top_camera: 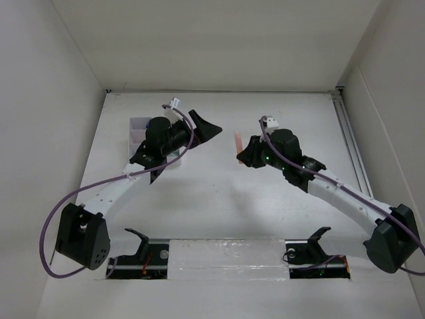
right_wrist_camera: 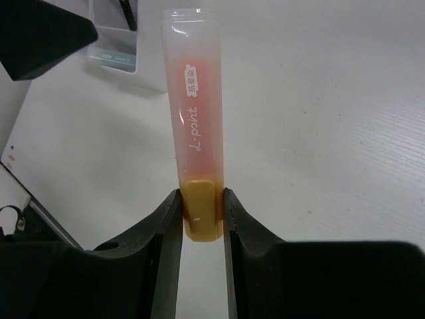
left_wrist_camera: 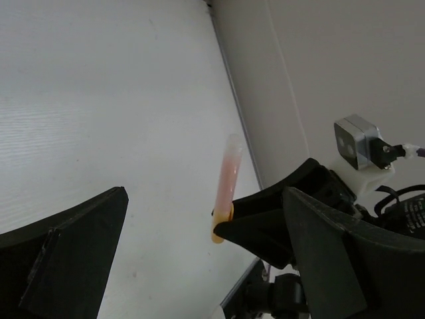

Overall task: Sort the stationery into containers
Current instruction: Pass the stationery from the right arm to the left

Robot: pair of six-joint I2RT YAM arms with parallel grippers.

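My right gripper (right_wrist_camera: 200, 203) is shut on the yellow-orange end of an orange stubby marker (right_wrist_camera: 196, 113) and holds it out above the table. In the top view the marker (top_camera: 237, 141) sticks out past the right gripper (top_camera: 241, 157) near the table's middle. My left gripper (top_camera: 188, 147) is open and empty, beside the white organizer (top_camera: 138, 126), which the left arm mostly hides. The left wrist view shows the marker (left_wrist_camera: 228, 176) beyond the wide-open left gripper (left_wrist_camera: 204, 196). The organizer's corner (right_wrist_camera: 116, 46) also shows in the right wrist view. A teal item shows in it.
White enclosure walls stand at the back and both sides. A rail (top_camera: 350, 139) runs along the table's right edge. One left finger (right_wrist_camera: 40, 33) shows dark at the top left of the right wrist view.
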